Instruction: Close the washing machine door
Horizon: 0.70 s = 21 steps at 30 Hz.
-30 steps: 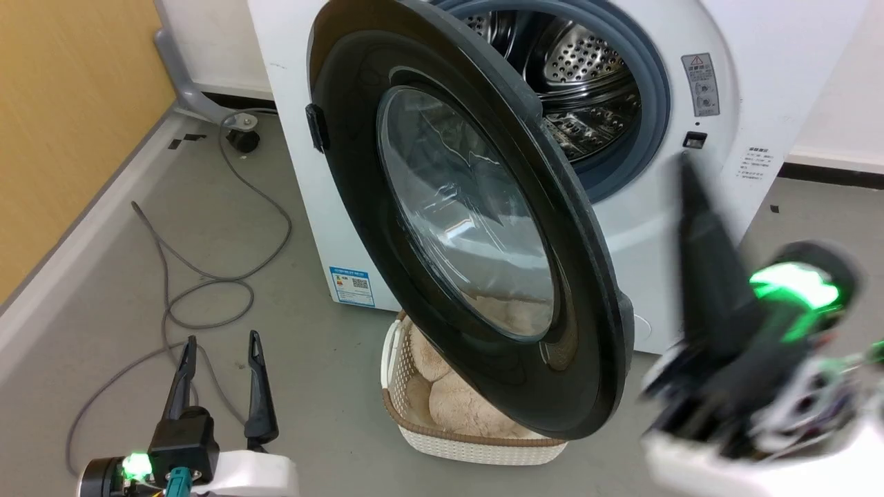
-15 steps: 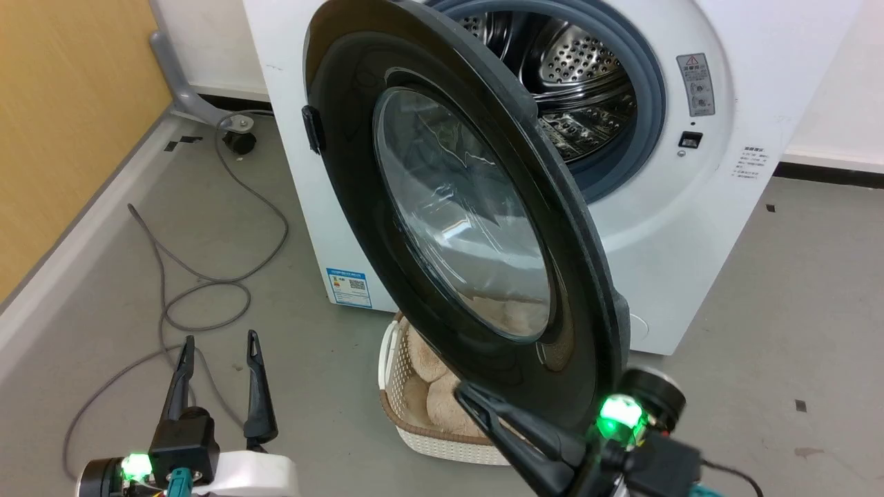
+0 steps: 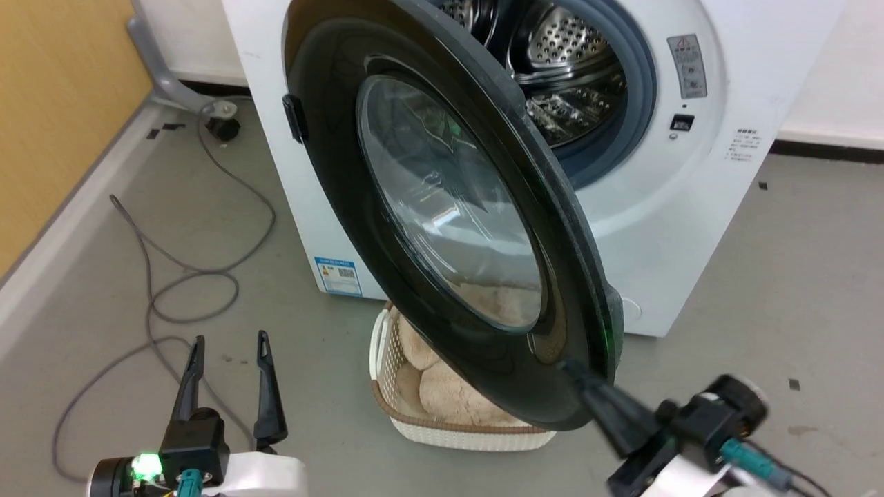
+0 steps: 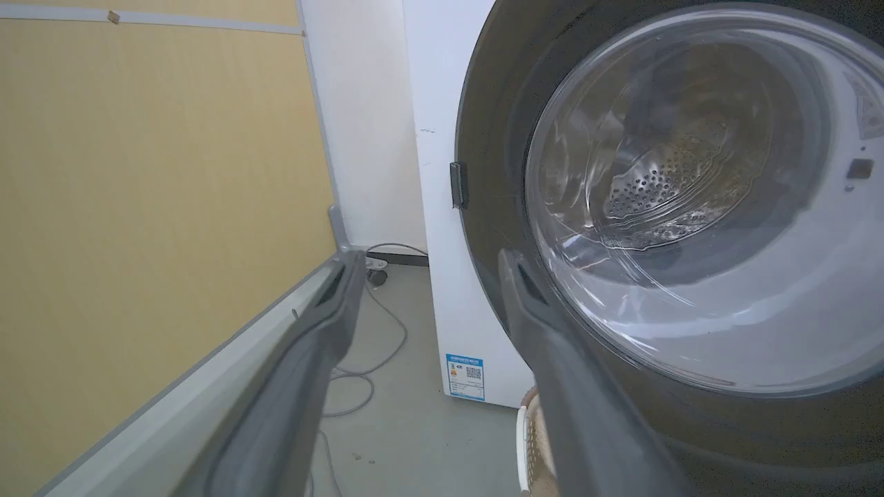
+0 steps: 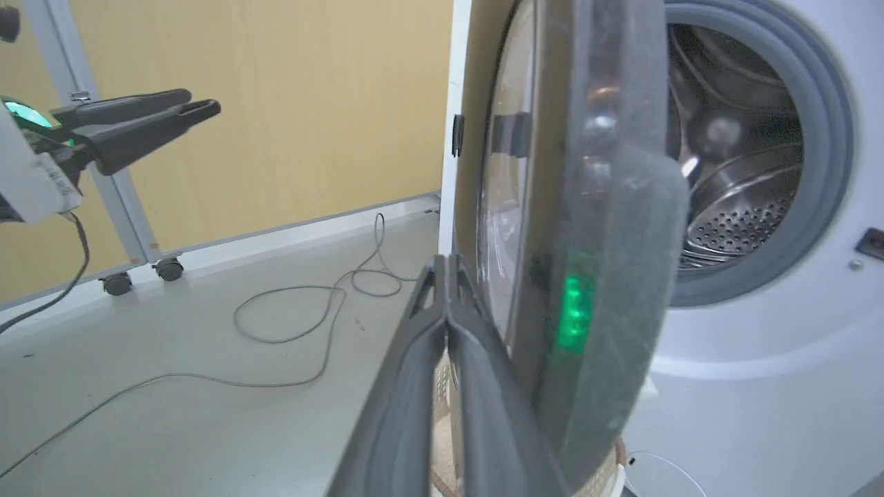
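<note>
The washing machine door [image 3: 442,207], round and glossy black with a bulging glass window, stands open at an angle in front of the white washing machine [image 3: 690,207]. Its steel drum [image 3: 566,62] shows behind. My right gripper [image 3: 570,369] is shut with nothing in it. Its tips lie at the door's outer face near the lower edge; I cannot tell whether they touch. In the right wrist view the shut gripper [image 5: 447,266] lies alongside the door's rim [image 5: 608,207]. My left gripper [image 3: 229,342] hangs open at lower left, clear of the door [image 4: 690,207].
A white woven basket [image 3: 442,431] holding a plush toy sits on the floor under the door. A grey cable [image 3: 193,276] loops over the floor at left. A yellow wall panel [image 3: 55,103] and a wheeled stand leg [image 3: 221,128] bound the left side.
My right gripper swung down from beside the machine's latch, passed below the door, and now points at the door's lower outer face. The head camera shifted slightly. The left gripper stayed put.
</note>
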Motion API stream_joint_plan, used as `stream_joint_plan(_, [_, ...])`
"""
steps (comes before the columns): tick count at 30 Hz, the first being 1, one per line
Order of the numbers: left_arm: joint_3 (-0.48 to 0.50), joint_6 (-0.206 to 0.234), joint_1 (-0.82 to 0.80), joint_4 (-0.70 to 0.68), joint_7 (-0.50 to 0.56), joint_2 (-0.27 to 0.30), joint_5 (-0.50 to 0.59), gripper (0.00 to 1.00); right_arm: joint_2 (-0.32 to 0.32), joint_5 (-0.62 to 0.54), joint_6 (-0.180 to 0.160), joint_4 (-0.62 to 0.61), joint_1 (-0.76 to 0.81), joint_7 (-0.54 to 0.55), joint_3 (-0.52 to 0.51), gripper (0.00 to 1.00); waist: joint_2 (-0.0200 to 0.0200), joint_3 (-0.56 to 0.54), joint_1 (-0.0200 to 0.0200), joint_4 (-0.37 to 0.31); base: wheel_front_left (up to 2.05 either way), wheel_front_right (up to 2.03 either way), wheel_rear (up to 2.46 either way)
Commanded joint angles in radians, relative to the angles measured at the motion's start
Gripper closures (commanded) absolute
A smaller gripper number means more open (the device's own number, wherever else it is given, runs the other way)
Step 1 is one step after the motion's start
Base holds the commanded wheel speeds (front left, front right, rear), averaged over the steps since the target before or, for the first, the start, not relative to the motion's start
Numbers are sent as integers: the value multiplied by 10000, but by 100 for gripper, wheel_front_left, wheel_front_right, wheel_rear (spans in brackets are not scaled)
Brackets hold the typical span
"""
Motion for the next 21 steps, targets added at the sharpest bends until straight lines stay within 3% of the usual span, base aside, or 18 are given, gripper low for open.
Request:
stream_joint_plan(1, [-31, -59, -44, -44, -43, -31, 110, 0, 38, -121, 6, 144, -33, -34, -227, 100, 0, 131, 0, -9, 0, 0, 0])
stream_joint_plan(11, [-217, -56, -628, -215, -43, -172, 146, 0, 236, -311, 6, 547, -773, -34, -2388, 100, 0, 1164, 0, -80, 0, 0, 0])
stream_joint_plan(14, [-308, -66, -1008, -279, -43, -218, 154, 0, 272, -407, 6, 948, -1543, -34, -3152, 100, 0, 1749, 0, -96, 0, 0, 0])
stream_joint_plan(21, [-459, -63, -1744, -420, -43, -286, 159, 0, 75, -749, 6, 2150, -3543, -34, -3827, 100, 0, 2841, 0, -22, 0, 0, 0])
